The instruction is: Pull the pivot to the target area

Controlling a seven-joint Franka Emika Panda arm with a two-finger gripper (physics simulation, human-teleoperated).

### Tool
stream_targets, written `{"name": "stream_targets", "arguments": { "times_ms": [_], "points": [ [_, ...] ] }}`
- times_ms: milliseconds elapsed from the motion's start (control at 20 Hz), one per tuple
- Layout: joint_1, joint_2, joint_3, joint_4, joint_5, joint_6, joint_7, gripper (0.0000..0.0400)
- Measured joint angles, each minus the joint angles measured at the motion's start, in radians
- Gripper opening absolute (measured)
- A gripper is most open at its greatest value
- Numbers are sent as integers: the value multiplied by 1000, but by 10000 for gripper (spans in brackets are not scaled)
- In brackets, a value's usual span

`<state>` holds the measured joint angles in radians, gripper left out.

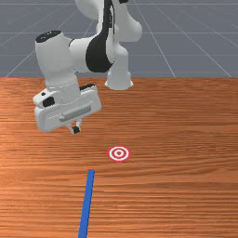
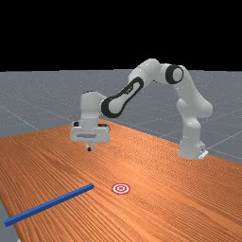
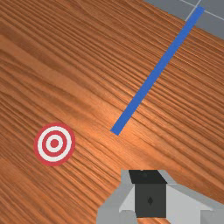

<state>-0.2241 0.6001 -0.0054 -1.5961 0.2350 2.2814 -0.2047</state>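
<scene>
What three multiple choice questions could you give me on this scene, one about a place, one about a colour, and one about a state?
1. In the front view, where does the round target lie?
A) Left of the bar
B) Right of the bar
C) On the bar

2. What colour is the bar?
A) Blue
B) Green
C) Yellow

3. How are the claw and the bar?
A) Claw gripping bar
B) Claw pressing on bar
C) Apart

1: B, the front view shows its rings right of the bar's upper end.
2: A, all three views show it blue.
3: C, the front view shows bare wood between them.
</scene>
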Motion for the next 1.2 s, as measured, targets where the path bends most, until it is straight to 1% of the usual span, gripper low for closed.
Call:
{"name": "stream_targets", "arguments": {
  "times_ms": [50,100,150,250,300,350,400,450,500,550,600,750,800,850,950,1000,1050,1100,1200],
  "points": [
    [-4,19,7,-9,6,39,-11,0],
    [-31,41,44,-38,42,134,-60,0],
    [-14,75,23,-23,18,125,-33,0],
    [-25,138,39,-24,28,202,-54,0],
    [-14,176,26,-3,16,195,-38,0],
    [88,222,-98,39,-105,150,108,0],
    [23,244,-21,57,-8,132,66,0],
    [22,304,-24,172,-41,0,47,0],
    [24,337,-27,235,-46,-44,58,0],
    [24,350,-24,255,-43,-26,57,0],
    [-7,375,18,294,-3,-23,18,0],
    [-5,508,22,544,-10,-139,45,0],
    [23,514,-18,553,-31,-115,124,0],
    [30,536,-28,591,-23,-124,182,0],
    [29,605,-28,719,-30,-180,202,0],
    [27,662,-26,828,-36,-230,208,0],
    [42,651,-49,805,-78,-217,157,0],
    [23,692,-11,883,-58,-272,99,0],
    [32,688,-10,871,-57,-261,110,0]
  ]
}}
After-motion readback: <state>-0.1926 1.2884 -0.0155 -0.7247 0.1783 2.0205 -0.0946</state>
